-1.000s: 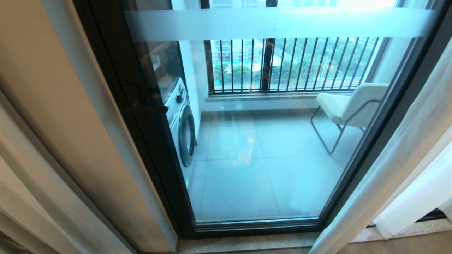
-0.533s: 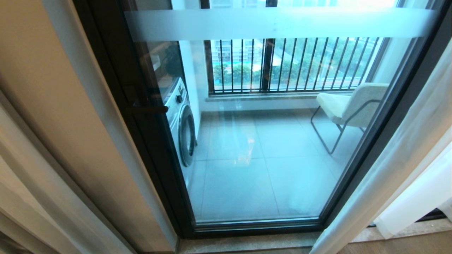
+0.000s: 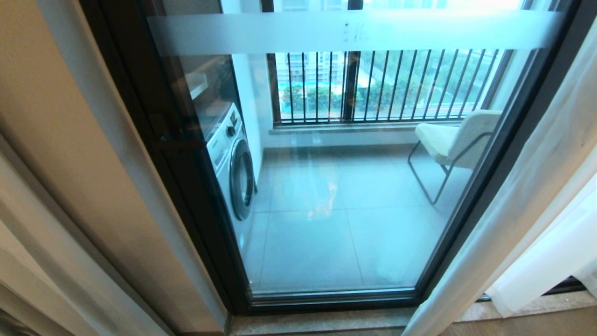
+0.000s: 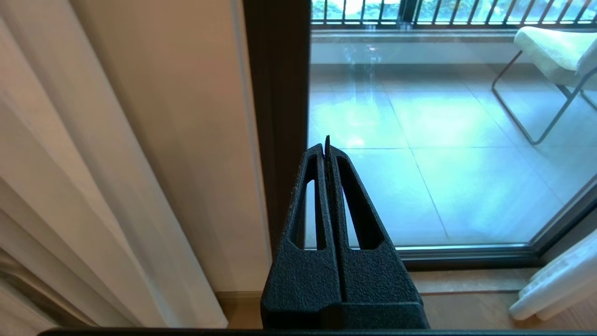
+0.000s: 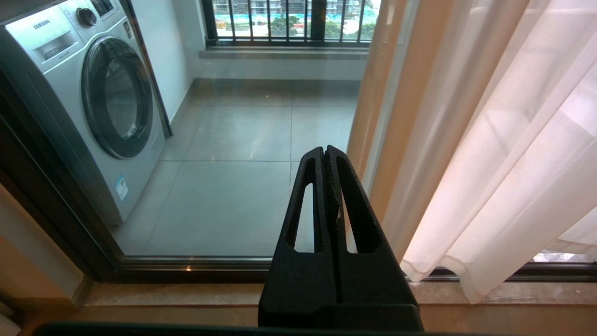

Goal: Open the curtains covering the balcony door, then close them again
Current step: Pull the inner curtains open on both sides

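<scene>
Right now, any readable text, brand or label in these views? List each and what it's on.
"SAMSUNG": on the detergent-drawer panel of the silver front-loading washing machine.
Small blue-and-white sticker low on the washer's front: too small to read.
Control panel markings beside the round dial: unreadable.
Faint marks on the door's frosted band: illegible.

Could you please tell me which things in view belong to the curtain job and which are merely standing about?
Belonging to the job:
sheer curtains, gathered beside the glass
balcony door, uncovered
left claw, shut, empty
right claw, shut, empty

Merely standing about:
washing machine
chair
railing
beige drape
</scene>
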Motion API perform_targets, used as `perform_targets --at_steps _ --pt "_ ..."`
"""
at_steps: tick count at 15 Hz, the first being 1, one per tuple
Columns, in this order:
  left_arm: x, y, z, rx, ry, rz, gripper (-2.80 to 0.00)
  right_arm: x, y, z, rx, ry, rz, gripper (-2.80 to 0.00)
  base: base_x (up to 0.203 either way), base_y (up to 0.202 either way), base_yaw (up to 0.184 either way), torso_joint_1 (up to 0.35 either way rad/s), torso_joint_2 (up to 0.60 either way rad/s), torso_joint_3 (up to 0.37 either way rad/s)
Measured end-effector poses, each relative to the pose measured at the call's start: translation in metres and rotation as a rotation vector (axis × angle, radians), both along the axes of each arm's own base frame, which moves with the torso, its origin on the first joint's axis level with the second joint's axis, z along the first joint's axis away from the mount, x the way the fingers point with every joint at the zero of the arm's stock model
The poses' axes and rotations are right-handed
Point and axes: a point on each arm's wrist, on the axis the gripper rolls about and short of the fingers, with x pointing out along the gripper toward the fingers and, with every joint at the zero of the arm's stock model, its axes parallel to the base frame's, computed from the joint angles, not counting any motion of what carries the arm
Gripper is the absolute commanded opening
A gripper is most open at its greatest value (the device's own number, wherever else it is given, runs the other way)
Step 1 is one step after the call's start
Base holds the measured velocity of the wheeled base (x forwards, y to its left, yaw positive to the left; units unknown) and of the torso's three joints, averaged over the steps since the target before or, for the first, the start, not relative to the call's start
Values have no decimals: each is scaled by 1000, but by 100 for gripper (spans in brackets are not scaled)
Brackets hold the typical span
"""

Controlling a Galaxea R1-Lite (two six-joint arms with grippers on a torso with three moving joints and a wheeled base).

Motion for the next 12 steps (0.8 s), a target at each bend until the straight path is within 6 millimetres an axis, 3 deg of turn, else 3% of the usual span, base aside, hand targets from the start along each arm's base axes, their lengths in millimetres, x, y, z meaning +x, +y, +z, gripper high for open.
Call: perform_targets --at_steps 12 --pt "0 0 0 0 0 -1 -280 0 0 0 0 0 -1 -280 0 -188 -1 3 4 2"
